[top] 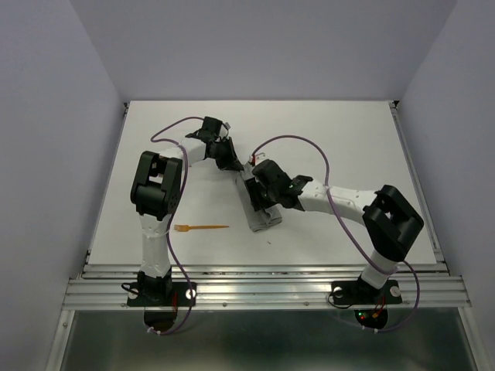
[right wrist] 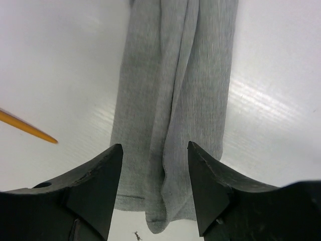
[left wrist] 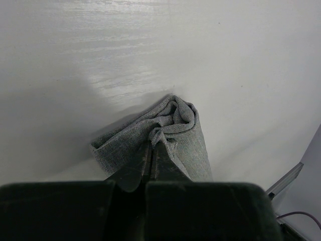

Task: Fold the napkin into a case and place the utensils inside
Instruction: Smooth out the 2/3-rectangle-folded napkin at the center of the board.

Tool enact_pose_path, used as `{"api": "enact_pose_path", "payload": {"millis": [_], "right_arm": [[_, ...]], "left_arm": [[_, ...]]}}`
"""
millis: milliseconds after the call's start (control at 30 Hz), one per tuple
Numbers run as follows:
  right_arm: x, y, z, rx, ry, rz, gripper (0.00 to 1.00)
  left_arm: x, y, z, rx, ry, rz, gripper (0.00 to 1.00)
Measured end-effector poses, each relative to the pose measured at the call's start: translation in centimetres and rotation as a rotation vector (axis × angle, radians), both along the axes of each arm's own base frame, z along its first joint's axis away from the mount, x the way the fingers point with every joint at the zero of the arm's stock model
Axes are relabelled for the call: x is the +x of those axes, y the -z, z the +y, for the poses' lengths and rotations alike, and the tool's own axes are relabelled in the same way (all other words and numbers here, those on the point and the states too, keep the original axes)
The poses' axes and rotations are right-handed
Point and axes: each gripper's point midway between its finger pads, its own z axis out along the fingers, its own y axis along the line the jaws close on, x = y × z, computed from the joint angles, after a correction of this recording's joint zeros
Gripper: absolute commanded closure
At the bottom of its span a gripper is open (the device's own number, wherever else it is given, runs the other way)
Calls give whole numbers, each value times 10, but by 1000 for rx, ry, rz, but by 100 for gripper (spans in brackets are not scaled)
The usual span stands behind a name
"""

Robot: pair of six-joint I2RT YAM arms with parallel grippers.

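Case [right wrist: 170,100] lies folded on the table [top: 348,139], orange fork [top: 203,228] outside beside it.

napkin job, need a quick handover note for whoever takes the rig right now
Left gripper: shut, pinching the far end of the napkin.
Right gripper: open, empty, over the napkin's near end.
Done: napkin is folded into a narrow strip mid-table.
Fork: lies on the table to the strip's left, outside it. No second utensil in view.
Left: get the utensils inside.
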Motion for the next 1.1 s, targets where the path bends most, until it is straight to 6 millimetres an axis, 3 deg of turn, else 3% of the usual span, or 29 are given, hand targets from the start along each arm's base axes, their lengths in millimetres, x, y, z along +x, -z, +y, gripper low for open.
{"api": "enact_pose_path", "payload": {"millis": [133, 233, 400, 567, 900, 1100], "right_arm": [[25, -33, 16, 45, 25, -76, 40], [46, -40, 27, 64, 41, -99, 40], [67, -19, 32, 37, 65, -77, 43], [78, 0, 32, 6, 74, -52, 51], [94, 1, 43, 7, 82, -69, 55], [98, 14, 44, -14, 90, -59, 53]], "left_arm": [[0, 0, 0, -1, 1, 0, 100], [0, 0, 0, -2, 2, 0, 100], [0, 0, 0, -3, 3, 0, 100], [0, 0, -1, -3, 4, -1, 100], [-1, 0, -1, -5, 7, -1, 100], [-1, 0, -1, -6, 8, 0, 100]]}}
